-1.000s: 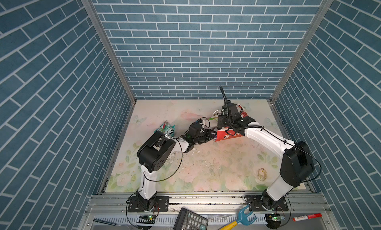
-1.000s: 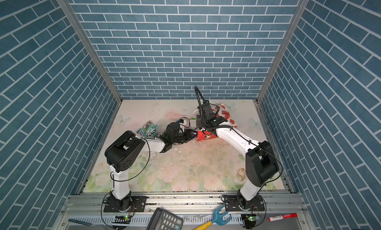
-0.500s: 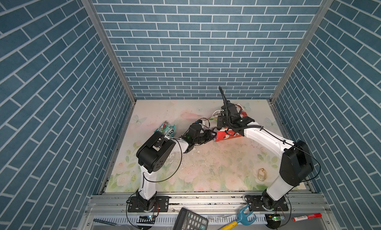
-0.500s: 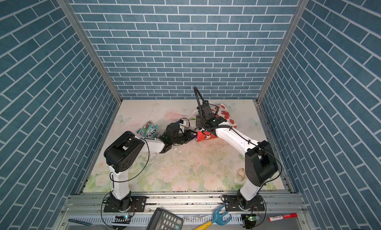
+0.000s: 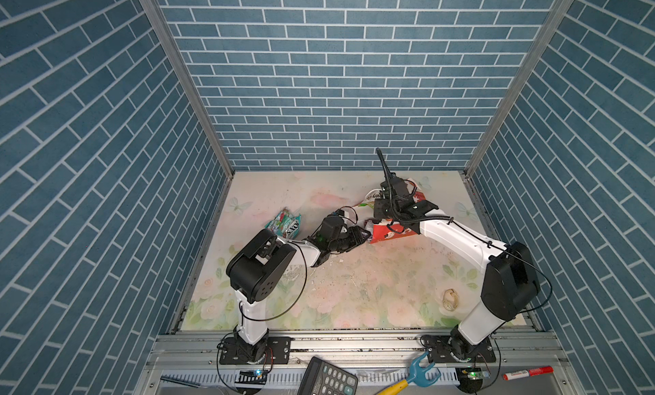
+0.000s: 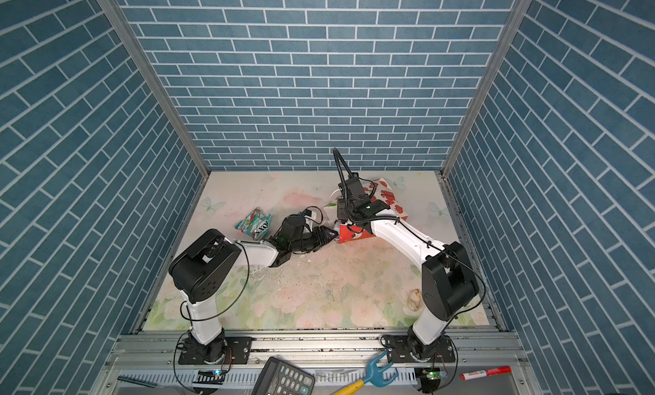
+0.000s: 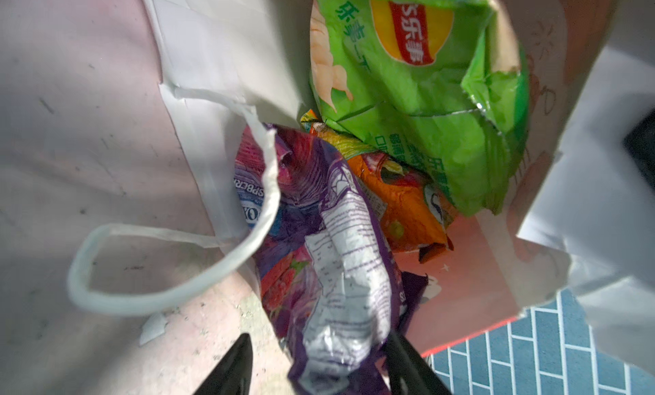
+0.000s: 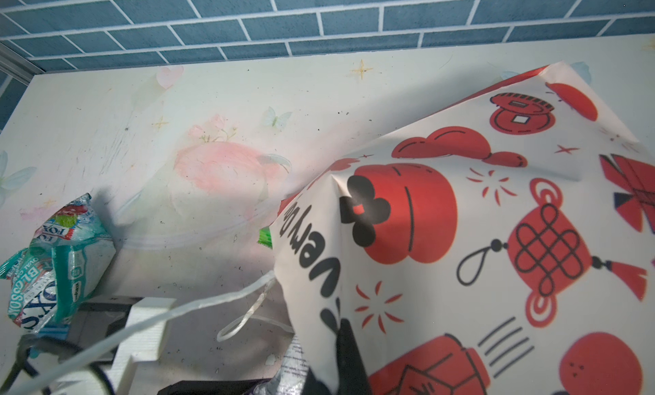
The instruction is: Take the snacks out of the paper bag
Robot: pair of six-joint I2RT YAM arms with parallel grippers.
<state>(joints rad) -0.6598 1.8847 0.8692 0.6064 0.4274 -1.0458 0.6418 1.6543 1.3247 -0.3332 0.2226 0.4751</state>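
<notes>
Left gripper (image 5: 361, 233) of mine reaches low over the tabletop (image 5: 336, 290) to the mouth of the paper bag (image 5: 390, 233), which lies on its side toward the back right in both top views. My right gripper (image 5: 377, 214) sits at the bag's upper lip. One teal FOX'S packet (image 5: 285, 226) lies out on the tabletop beside my left forearm, well apart from the bag. A pale loop, like a rubber band or ring of tape, rests near my right arm's base.

Through my left wrist camera, the fingers of my left gripper stand apart with the crumpled end of a purple packet (image 7: 336, 251) between them. One finger is clear of it, so I read this gripper as released, not grasping. The packet lies half out of the bag's mouth, with a white cord handle (image 7: 177, 294) crossing it. Deeper in sit an orange packet (image 7: 407, 205) and a green crisp packet (image 7: 407, 92), with a sliver of yellow wrapper (image 7: 340, 138) between them.

Through my right wrist camera, my right gripper is clenched on the bag's printed edge, holding it up.

I judge one snack out and at least four in the bag, so most of the work is left.
</notes>
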